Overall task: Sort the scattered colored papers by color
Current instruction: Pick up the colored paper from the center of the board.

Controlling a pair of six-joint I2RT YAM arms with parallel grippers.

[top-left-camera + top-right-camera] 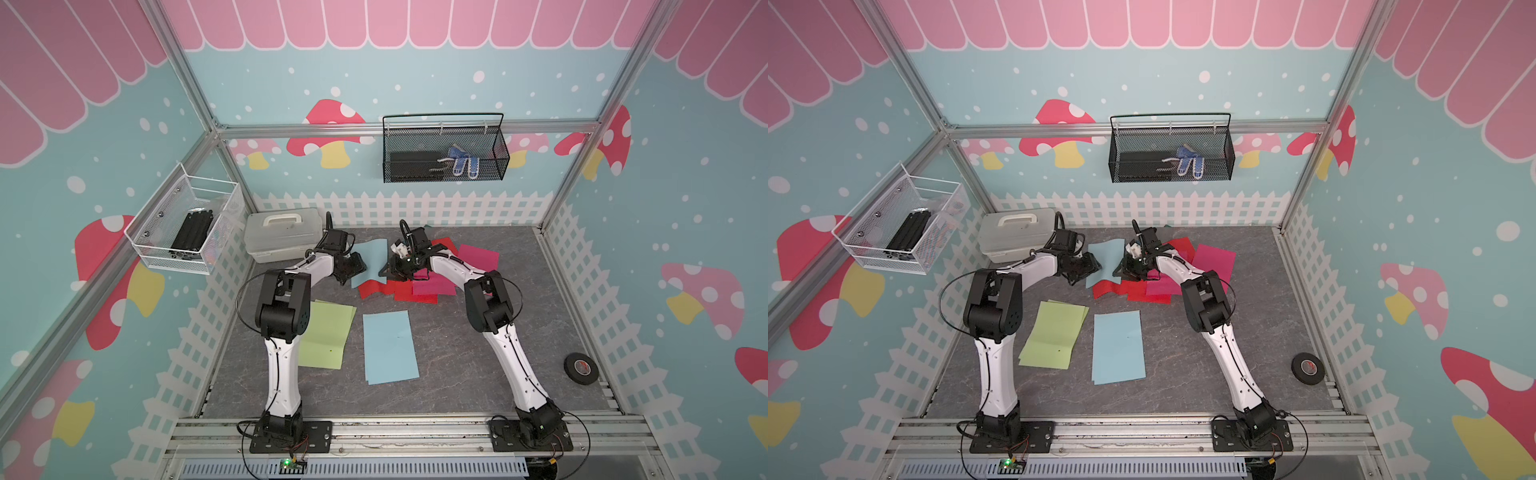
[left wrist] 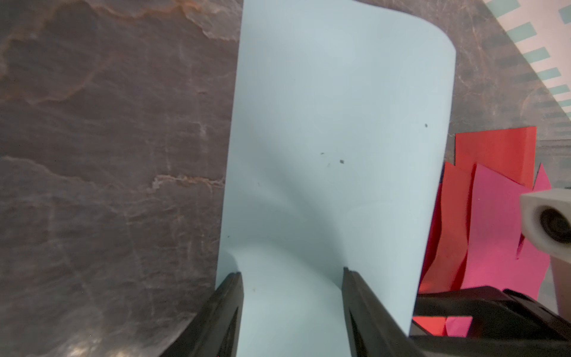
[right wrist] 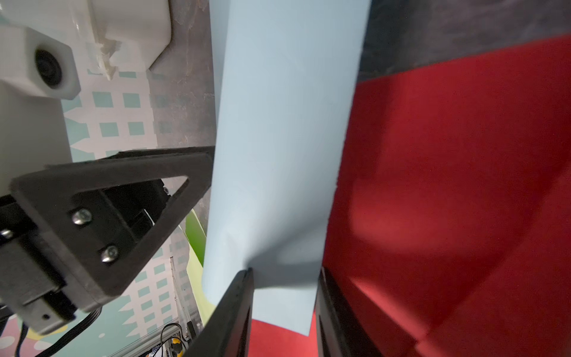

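Lying on the gray marbled table (image 1: pixel 457 374), the papers fall into groups. A flat light blue sheet (image 1: pixel 390 347) sits at front centre, with green sheets (image 1: pixel 326 332) stacked just left of it. Red sheets (image 1: pixel 415 293) and magenta sheets (image 1: pixel 478 257) overlap in a heap at the back. A curled light blue sheet (image 2: pixel 340 123) rises at the heap's left edge, between both arms. The left gripper (image 2: pixel 292 272) stands fairly wide and the right gripper (image 3: pixel 284 272) narrower. That sheet's edge runs between the jaws of each; whether either pinches it I cannot tell.

Grey tabletop (image 1: pixel 457 353): green sheets (image 1: pixel 324 336), blue sheet (image 1: pixel 388 347), red-pink heap (image 1: pixel 419 291), white box (image 1: pixel 282 237), tape roll (image 1: pixel 582 377)
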